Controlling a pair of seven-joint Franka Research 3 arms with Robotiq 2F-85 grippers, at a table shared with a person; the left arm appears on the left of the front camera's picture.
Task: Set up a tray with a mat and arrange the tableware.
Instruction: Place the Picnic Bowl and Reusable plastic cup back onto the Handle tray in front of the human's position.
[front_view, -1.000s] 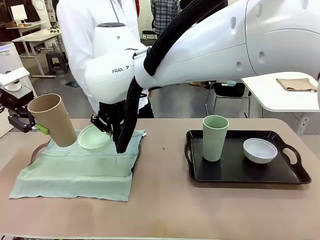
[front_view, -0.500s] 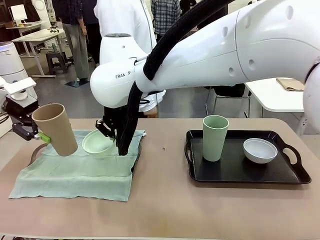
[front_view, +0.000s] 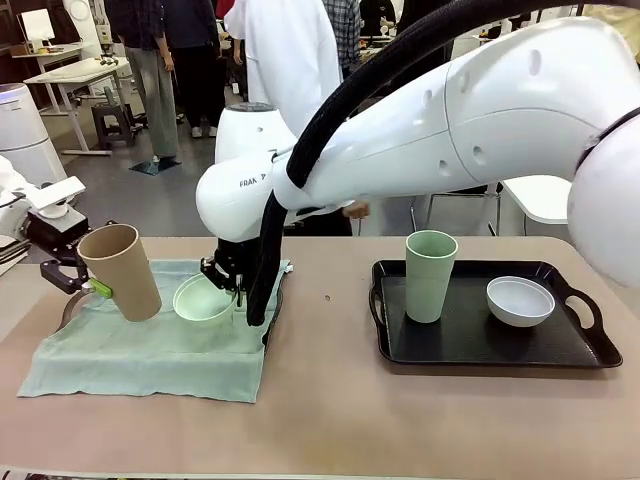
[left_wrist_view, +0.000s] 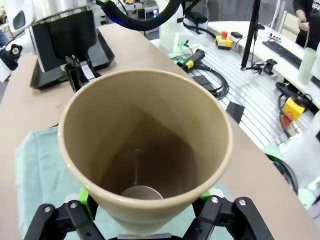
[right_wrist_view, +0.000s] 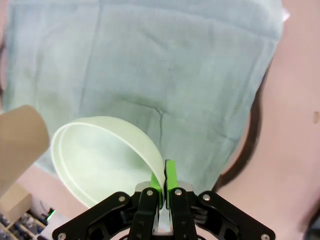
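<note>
L arm sat low at the left edge, wrist approx level; L gripper (front_view: 93, 284) had jaws spread wide, clamped on the side of the tan cup (front_view: 120, 272), held tilted. R arm stretched across the middle, wrist pointing down; R gripper (right_wrist_view: 163, 180) jaws pinched tight on the rim of the mint bowl (right_wrist_view: 100, 155)

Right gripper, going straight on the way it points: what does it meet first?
Likely the green mat just ahead; the mint bowl pinched by the right gripper would probably touch first.
</note>
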